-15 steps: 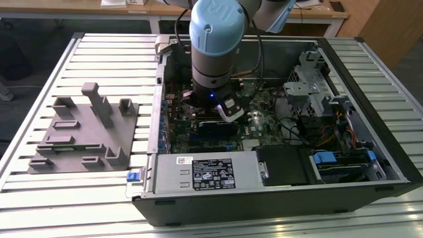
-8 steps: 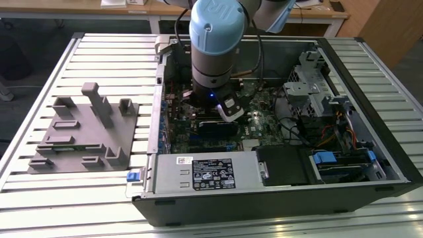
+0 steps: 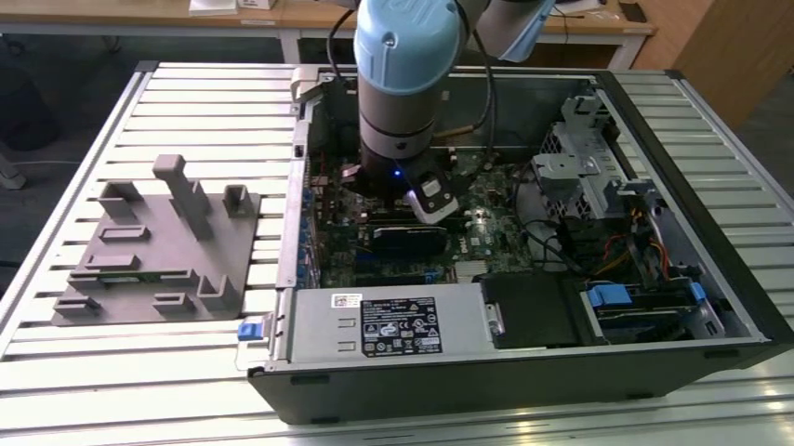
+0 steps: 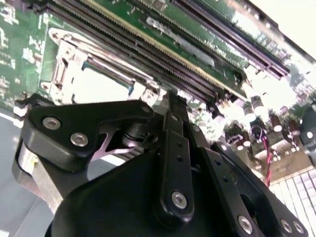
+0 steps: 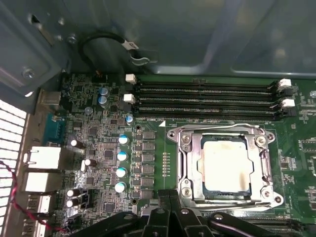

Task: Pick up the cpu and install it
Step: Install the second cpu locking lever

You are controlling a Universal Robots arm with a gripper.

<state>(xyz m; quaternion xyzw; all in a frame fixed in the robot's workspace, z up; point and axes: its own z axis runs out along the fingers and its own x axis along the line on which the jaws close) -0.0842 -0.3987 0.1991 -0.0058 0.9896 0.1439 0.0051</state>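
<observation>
The cpu point(image 5: 226, 165) sits in its socket point(image 5: 185, 165) — end effector point(image 5: 170, 197) just beside.

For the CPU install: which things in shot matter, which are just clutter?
Job:
- cpu, lying in the socket frame
- gripper, right beside the socket

Clutter:
- memory slots
- power supply
- grey fixture block outside the case
- drive cage
</observation>
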